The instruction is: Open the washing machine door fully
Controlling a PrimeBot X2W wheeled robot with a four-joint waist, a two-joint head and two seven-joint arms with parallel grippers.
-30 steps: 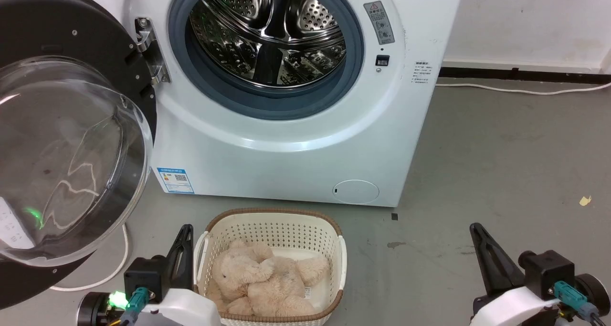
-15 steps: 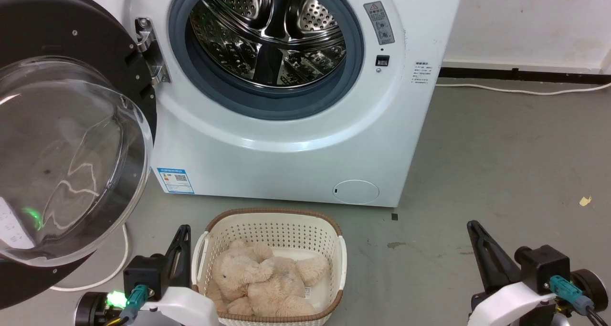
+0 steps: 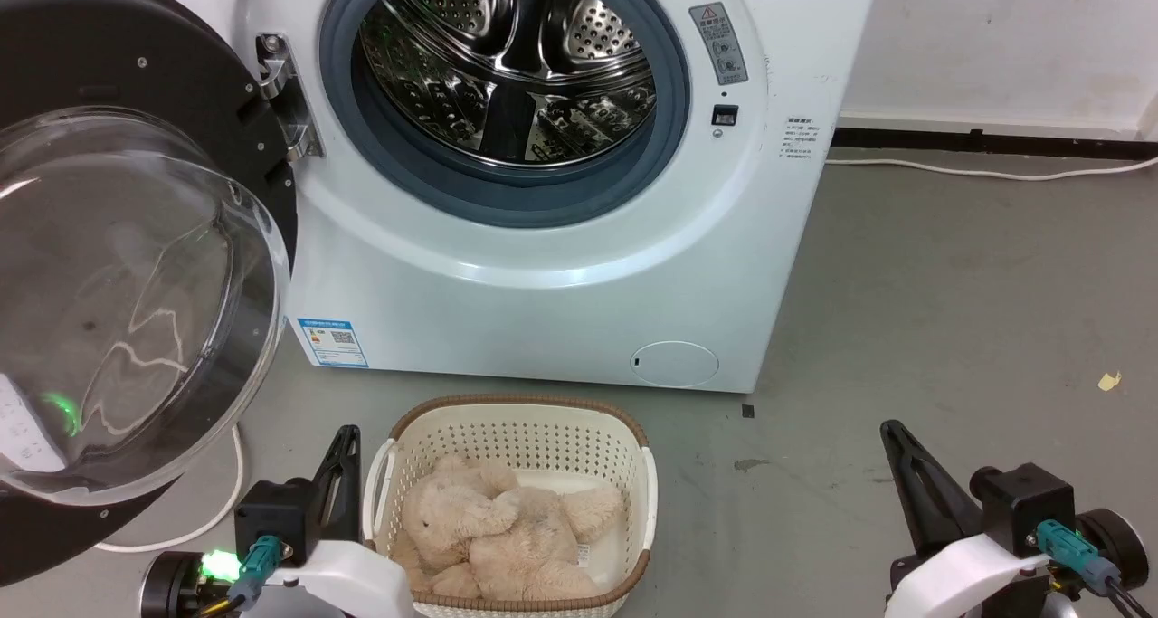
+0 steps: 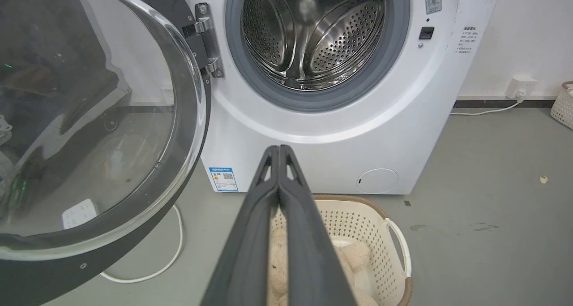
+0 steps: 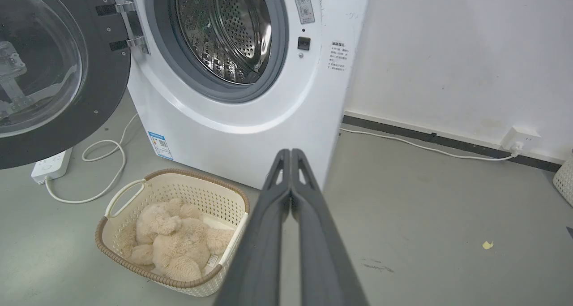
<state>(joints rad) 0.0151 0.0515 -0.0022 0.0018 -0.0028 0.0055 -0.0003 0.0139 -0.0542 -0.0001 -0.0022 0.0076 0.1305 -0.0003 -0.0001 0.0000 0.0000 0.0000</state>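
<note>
Grey concrete floor [image 3: 950, 283] carries one white box-shaped washing machine [image 3: 543, 292]. Its one glossy black door [image 3: 109, 48], clear glass bowl [image 3: 136, 283] bulging, hangs swung left on a metal hinge [image 3: 285, 102]. One perforated steel drum [image 3: 507, 66]; one blue label [image 3: 332, 342], print unreadable. Nearer: one cream perforated basket [image 3: 507, 419], one plush toy [image 3: 507, 532]. The left gripper [image 3: 347, 437] and right gripper [image 3: 894, 432] are each pressed together, empty.

The white box-shaped washing machine [image 3: 561, 283] is set on the grey floor [image 3: 950, 310], with the white wall [image 3: 995, 39] behind it. The round black glass-centred washing machine door [image 3: 118, 48] is held out to its left. The cream perforated plastic basket [image 3: 520, 404] is placed just before the machine, and a beige plush toy [image 3: 507, 532] is laid in it. A white power strip [image 5: 50, 165] is found on the floor below the door.
</note>
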